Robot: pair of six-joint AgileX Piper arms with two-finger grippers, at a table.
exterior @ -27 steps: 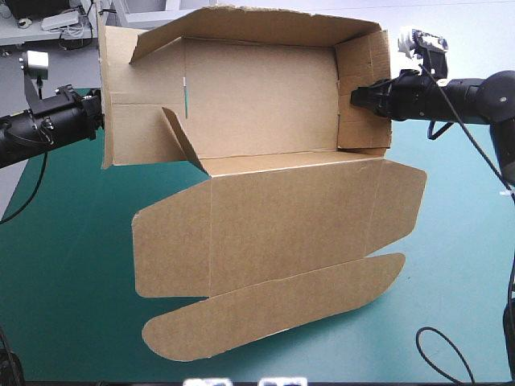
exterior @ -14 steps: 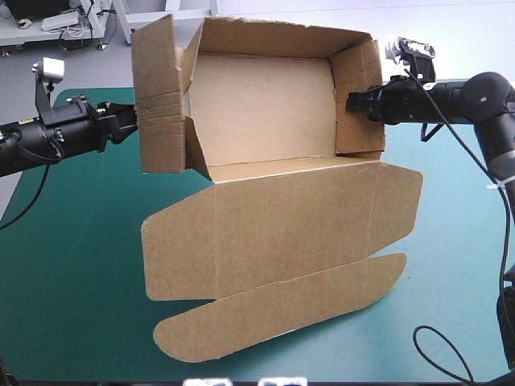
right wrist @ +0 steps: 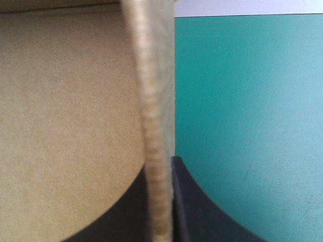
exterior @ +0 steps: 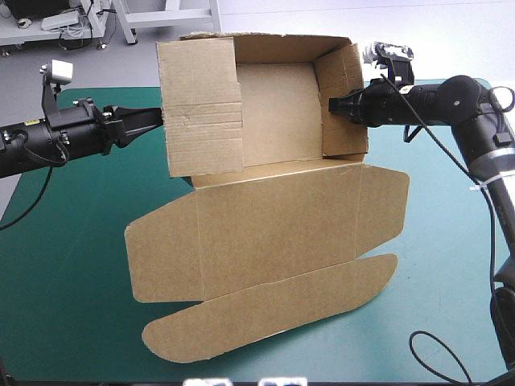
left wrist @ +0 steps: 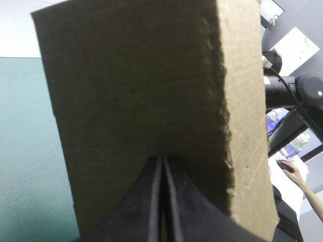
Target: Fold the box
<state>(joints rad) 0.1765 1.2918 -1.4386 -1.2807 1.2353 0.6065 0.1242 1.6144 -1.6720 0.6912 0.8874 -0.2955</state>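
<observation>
The brown box [exterior: 278, 121] stands as an open tray at the table's far side, back and right walls raised. Its lid [exterior: 282, 229] lies flat toward the near edge, ending in a long rounded flap [exterior: 265, 318]. My left gripper [exterior: 158, 121] is shut, its tips against the box's tall left panel [exterior: 203, 104], which stands turned in over the tray's left side. In the left wrist view the fingers [left wrist: 151, 201] meet against that panel [left wrist: 141, 85]. My right gripper [exterior: 334, 104] is shut on the box's right wall [exterior: 342, 96]. That wall's edge [right wrist: 154, 126] runs between its fingers [right wrist: 197, 212].
Teal-green cover [exterior: 72, 265] shows on both sides of the flat lid and in front of the rounded flap. The table's left edge [exterior: 14, 197] curves in just below my left arm. The box rises above the table's far edge.
My left gripper has swung the left panel further inward, so it now faces front over the tray's left side. The whole box and my right gripper have shifted slightly left.
</observation>
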